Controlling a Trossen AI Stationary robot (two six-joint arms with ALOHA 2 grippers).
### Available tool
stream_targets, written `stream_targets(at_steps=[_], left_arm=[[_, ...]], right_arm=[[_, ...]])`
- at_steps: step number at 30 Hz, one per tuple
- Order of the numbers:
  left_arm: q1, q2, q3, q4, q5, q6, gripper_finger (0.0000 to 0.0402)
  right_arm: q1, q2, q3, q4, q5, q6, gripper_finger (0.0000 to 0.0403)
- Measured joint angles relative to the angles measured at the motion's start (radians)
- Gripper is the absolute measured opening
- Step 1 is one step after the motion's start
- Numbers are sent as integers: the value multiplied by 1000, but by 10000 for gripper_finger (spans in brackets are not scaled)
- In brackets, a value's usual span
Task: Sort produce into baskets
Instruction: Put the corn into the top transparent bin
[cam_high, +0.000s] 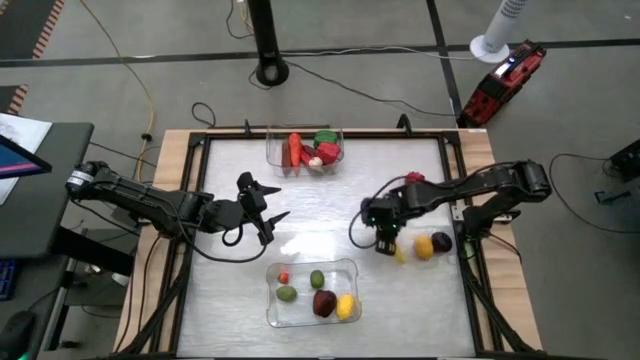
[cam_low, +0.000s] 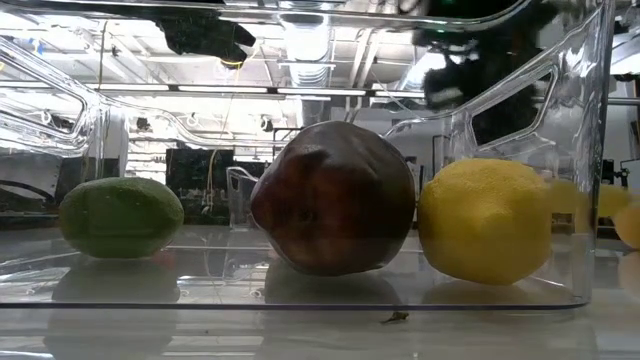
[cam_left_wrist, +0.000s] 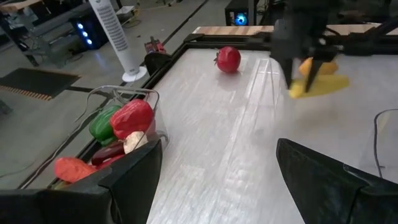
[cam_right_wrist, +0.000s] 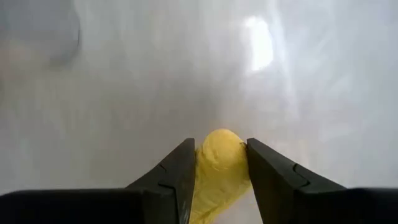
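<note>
My right gripper (cam_high: 389, 246) is shut on a long yellow piece of produce (cam_right_wrist: 216, 163) at the table's right. The piece also shows in the left wrist view (cam_left_wrist: 318, 87). An orange piece (cam_high: 424, 247) and a dark purple piece (cam_high: 441, 241) lie on the table just right of it. A red piece (cam_high: 414, 178) lies farther back. My left gripper (cam_high: 270, 204) is open and empty at the table's middle left. The far clear bin (cam_high: 305, 160) holds red, green and whitish pieces. The near clear bin (cam_high: 312, 318) holds green, dark red, yellow and small red pieces. My right gripper pinches the yellow piece between its two fingers (cam_right_wrist: 177, 171), one on each long side (cam_right_wrist: 202, 163). The fingers point down from above. One end of the piece (cam_right_wrist: 219, 138) sticks out past the fingertips. I cannot tell whether it is clear of the table.
The table has a raised dark frame (cam_high: 455, 150) along its edges. Bare tabletop (cam_high: 330, 225) lies between the two bins and between the two arms. In the low view a green piece (cam_low: 120, 215), a dark red piece (cam_low: 335, 210) and a yellow piece (cam_low: 485, 220) rest on the near bin's floor.
</note>
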Motion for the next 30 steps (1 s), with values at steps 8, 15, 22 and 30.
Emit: stream_targets(at_steps=[8,15,22,30], left_arm=[[0,0,0,3,0,0,304],[0,0,0,4,0,0,304],[0,0,0,4,-2,12,304],[0,0,0,4,-3,16,304]], right_arm=[[-127,0,76,245,43,-266,159],[-283,0,76,564,39,-391,159],[-423,0,76,907,16,-418,161],[-498,33,77,1169,13,-443,161]])
